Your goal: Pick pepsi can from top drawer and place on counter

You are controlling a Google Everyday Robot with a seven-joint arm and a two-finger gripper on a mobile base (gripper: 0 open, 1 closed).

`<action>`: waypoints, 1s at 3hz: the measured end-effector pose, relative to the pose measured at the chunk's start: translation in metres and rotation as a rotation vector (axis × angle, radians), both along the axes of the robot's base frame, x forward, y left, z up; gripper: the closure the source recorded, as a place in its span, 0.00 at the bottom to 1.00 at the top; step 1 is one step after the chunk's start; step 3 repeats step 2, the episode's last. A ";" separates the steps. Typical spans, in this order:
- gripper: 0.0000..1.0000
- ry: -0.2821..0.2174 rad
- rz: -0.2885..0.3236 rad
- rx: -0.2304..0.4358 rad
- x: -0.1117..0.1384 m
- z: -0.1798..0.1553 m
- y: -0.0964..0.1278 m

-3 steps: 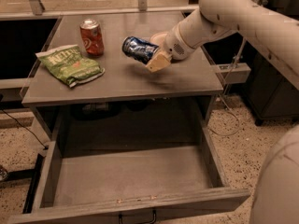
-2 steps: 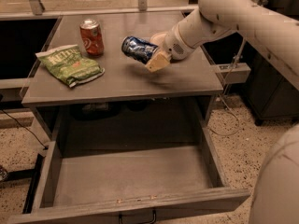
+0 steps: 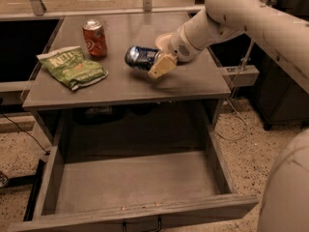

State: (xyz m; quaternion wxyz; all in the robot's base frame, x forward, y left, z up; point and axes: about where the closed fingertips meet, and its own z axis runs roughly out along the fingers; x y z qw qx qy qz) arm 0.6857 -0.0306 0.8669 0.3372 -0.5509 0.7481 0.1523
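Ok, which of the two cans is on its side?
The blue pepsi can, being let go sideways by the gripper over the counter; the orange-red soda can stands upright.

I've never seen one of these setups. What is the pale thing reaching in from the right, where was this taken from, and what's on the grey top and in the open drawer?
The pale thing is a robot arm on a mobile base. The single camera looks down from the drawer's front; where it is mounted is unknown. The gripper, its two fingers opening around the pepsi can, is letting it go on its side over the counter. On the counter are also an upright orange-red soda can and a green chip bag. Below, the top drawer is pulled open and shows only its bare bottom.
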 end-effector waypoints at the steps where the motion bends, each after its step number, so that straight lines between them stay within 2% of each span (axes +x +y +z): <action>1: 0.00 0.000 0.000 0.000 0.000 0.000 0.000; 3: 0.00 0.000 0.000 0.000 0.000 0.000 0.000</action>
